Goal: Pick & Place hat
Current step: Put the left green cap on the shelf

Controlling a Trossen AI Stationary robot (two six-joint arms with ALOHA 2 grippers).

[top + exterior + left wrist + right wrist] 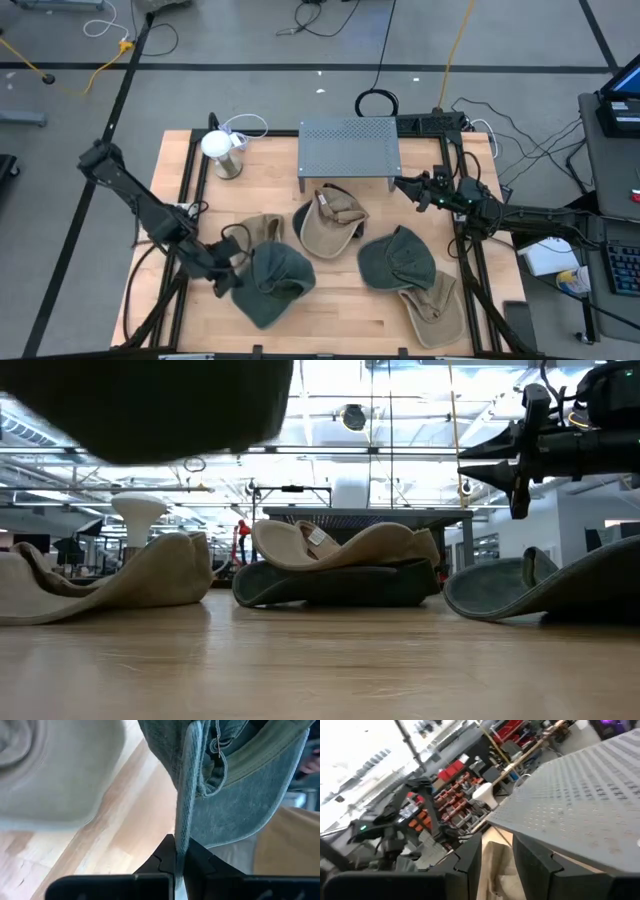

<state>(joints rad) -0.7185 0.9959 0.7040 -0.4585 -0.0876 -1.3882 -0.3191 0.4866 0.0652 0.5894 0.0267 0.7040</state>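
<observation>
A dark green hat (272,283) is at the near left of the table, with my left gripper (230,274) shut on its left side. In the low view it shows as a dark mass (150,405) high above the tabletop. My right gripper (403,185) hovers open in the air beside the right end of a grey perforated rack (348,146), touching nothing. A tan hat (330,224) lies upturned at the table's middle, resting on its crown. Another tan hat (263,229) lies beside the held one. My left gripper (180,866) pinches a thin edge of the green hat's cloth (182,832) between its two fingers. It comes from the table's left, slanting down. The rest of the hat (235,795) spreads out beyond the fingertips, and the low view shows it raised off the table.
A second green hat (397,260) and a tan hat (432,306) lie at the near right. A white lamp-like object (222,150) stands at the far left of the table. Bare wood (340,305) lies between the hats near the front edge.
</observation>
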